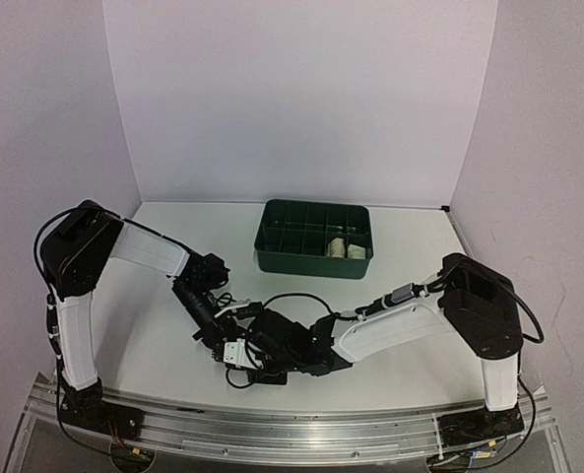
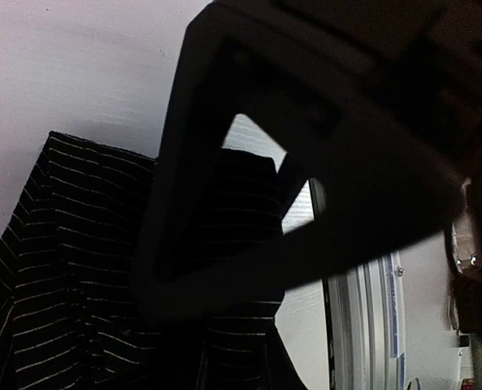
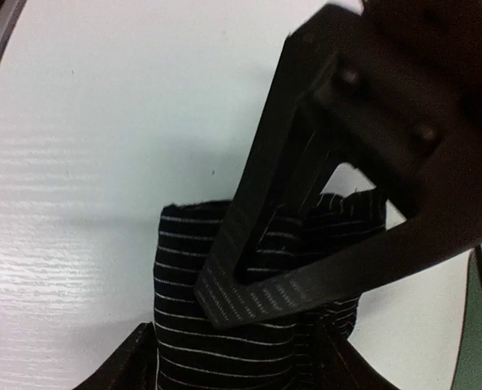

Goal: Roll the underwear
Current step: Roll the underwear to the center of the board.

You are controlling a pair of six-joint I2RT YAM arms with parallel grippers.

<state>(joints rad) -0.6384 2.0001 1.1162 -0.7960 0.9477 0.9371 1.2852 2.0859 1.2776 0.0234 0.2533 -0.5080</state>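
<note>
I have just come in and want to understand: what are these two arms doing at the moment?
Both arms meet near the front edge of the table over the black striped underwear. The left gripper seems to pinch the cloth; the right gripper has its jaws apart with folded cloth between them. The garment is bunched, not yet a tidy roll. Two cream rolls lie in the green tray farther back.

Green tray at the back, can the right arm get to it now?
Probably yes. Nothing stands on the table between the right gripper and the green tray, though that gripper is down at the black striped underwear.
</note>
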